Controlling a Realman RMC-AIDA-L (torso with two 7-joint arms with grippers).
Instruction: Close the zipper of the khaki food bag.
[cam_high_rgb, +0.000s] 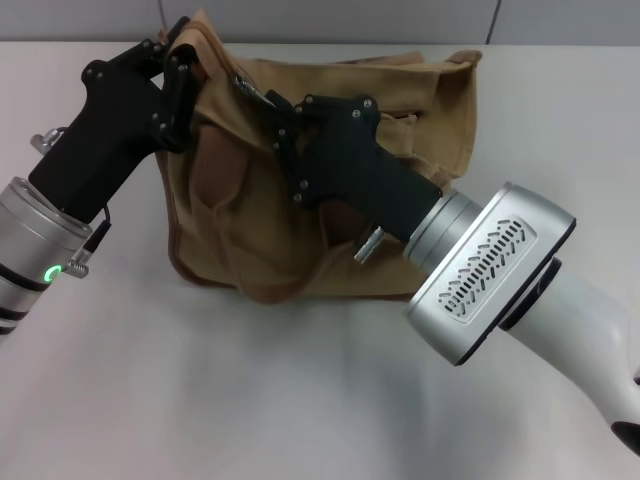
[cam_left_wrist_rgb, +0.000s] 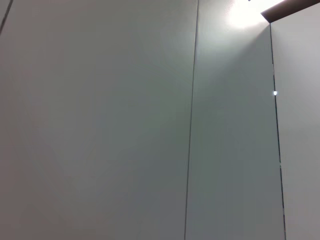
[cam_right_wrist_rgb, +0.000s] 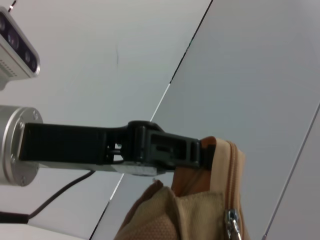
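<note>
Zipper (cam_high_rgb: 250, 88) between both grippers

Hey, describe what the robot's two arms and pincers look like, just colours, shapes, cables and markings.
Both pincers, left and right, are matte black, angular, with visible screws. Each sits on a silver cylindrical wrist. The left wrist has black bands, a green light ring and a thin black cable. The right forearm is white, with a silver vented housing.

A lab-like test room: bare white table (cam_high_rgb: 250, 400) and plain grey panelled walls (cam_left_wrist_rgb: 100, 125)
</note>
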